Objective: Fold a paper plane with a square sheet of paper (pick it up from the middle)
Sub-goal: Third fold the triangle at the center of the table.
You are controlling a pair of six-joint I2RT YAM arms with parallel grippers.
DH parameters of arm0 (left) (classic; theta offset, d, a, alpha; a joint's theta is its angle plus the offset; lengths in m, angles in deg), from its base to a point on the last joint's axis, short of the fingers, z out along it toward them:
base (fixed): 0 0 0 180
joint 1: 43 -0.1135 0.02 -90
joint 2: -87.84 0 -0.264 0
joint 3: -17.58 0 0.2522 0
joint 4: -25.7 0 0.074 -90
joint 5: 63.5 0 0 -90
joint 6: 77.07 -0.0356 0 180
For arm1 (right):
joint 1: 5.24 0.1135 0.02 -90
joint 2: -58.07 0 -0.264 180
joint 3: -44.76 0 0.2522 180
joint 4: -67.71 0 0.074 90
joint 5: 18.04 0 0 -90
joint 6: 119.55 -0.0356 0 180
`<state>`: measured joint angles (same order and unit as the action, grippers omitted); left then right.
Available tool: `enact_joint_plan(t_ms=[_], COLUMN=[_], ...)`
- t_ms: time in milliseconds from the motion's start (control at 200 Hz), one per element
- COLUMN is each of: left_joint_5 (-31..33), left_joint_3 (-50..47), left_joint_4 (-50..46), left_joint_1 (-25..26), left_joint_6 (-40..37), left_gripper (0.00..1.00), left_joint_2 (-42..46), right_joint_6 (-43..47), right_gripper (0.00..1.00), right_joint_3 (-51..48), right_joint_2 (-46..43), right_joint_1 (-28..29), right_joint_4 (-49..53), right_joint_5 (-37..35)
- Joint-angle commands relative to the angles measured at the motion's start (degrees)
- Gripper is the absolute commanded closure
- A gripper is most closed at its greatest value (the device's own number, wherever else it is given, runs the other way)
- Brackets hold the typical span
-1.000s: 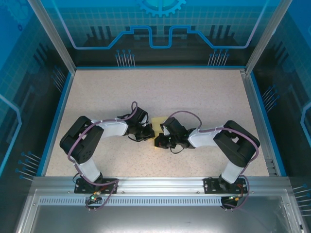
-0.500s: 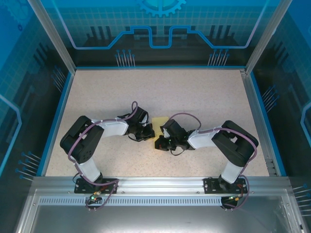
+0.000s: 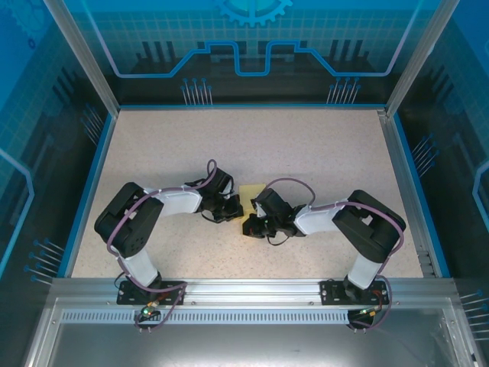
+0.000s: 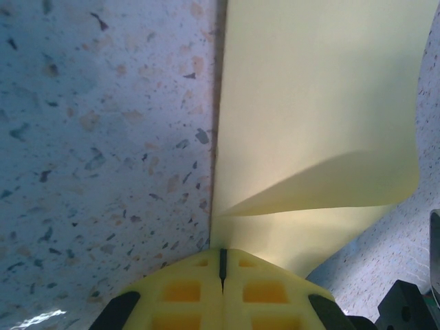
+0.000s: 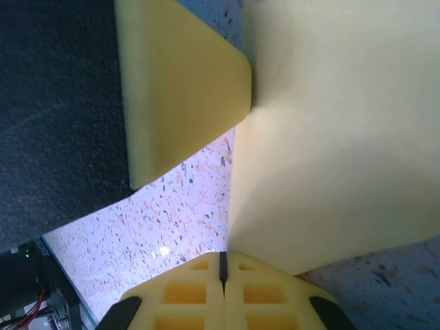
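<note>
A: Where's the paper (image 3: 249, 190)?
B: On the bench (image 3: 306, 145), between the arms, partly curled up.
A: And the left pincer (image 4: 222, 267)?
B: Closed tight on the paper's edge.
A: And the right pincer (image 5: 222, 269)?
B: Likewise, clamped on another edge.

Top view bright, even overhead light, sharp; tabletop (image 3: 306, 153) has soft small shadows under the arms, and the surrounding blue walls are dim. Left wrist view has a cool blue cast, a white glare patch on the tabletop, and the square sheet of paper (image 4: 309, 103) shades itself. Left fingers (image 4: 185, 295) and right fingers (image 5: 185, 295) are blurred close-up. Right wrist view is warmer, with one glare spot.
</note>
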<state>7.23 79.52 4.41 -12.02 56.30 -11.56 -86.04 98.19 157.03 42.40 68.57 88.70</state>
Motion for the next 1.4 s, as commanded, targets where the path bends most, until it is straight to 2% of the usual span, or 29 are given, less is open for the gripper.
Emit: enact_joint_plan(t_ms=[0,220,765,945,1135,1391], left_joint_5=[3.57,3.8,3.61,3.8,4.08,4.15], left_joint_3=[0.42,0.46,0.86,0.86,0.95,1.21], left_joint_4=[-3.62,-3.71,-4.47,-4.69,-5.08,-5.26], left_joint_1=[0.24,0.31,0.27,0.3,0.27,0.28], left_joint_6=[-0.93,-1.2,-1.59,-1.73,-1.89,-1.87], left_gripper=[0.97,0.98,0.98,0.98,0.98,0.98], left_joint_2=[-1.48,-1.68,-1.61,-1.68,-1.62,-1.88], right_joint_6=[0.71,3.59,2.89,1.91,4.01,5.15], right_gripper=[1.0,1.0,1.0,1.0,1.0,1.0], right_joint_3=[0.49,2.13,4.03,4.17,4.64,5.9], right_joint_2=[-0.51,-7.16,-0.13,-0.38,-4.79,-0.08], right_joint_1=[1.29,-1.69,-5.63,-6.2,-7.66,-10.42], right_joint_4=[2.71,7.77,8.86,10.51,9.6,10.37], right_joint_5=[-0.27,-5.27,-6.53,-6.63,-4.63,-3.3])
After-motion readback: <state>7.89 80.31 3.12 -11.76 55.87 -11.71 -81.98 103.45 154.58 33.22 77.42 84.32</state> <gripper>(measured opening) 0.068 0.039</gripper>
